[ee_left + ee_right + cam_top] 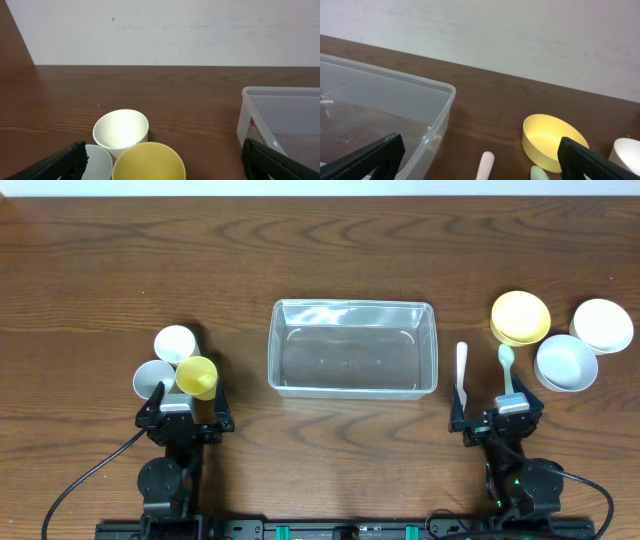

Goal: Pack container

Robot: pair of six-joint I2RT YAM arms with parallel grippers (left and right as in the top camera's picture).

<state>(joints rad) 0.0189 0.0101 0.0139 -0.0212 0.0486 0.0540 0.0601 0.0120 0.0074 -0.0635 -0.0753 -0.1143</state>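
The container [352, 348], a clear rectangular tub with nothing in it, stands mid-table; its corner shows in the left wrist view [280, 115] and its wall in the right wrist view [380, 110]. My left gripper [186, 412] is open at the near left, just behind a yellow cup [149, 161], a white cup [121, 129] and a pale grey cup [152, 378]. My right gripper [497, 418] is open at the near right. The ends of a pale pink knife [485, 165] and a green spoon [540, 174] lie ahead of its jaws.
A yellow bowl [520, 317], a white bowl [602, 324] and a pale blue-white bowl [566, 362] sit at the right. The yellow bowl [552, 141] lies ahead of my right gripper's right finger. A white wall bounds the table's far edge. Cables curve out beside both arms.
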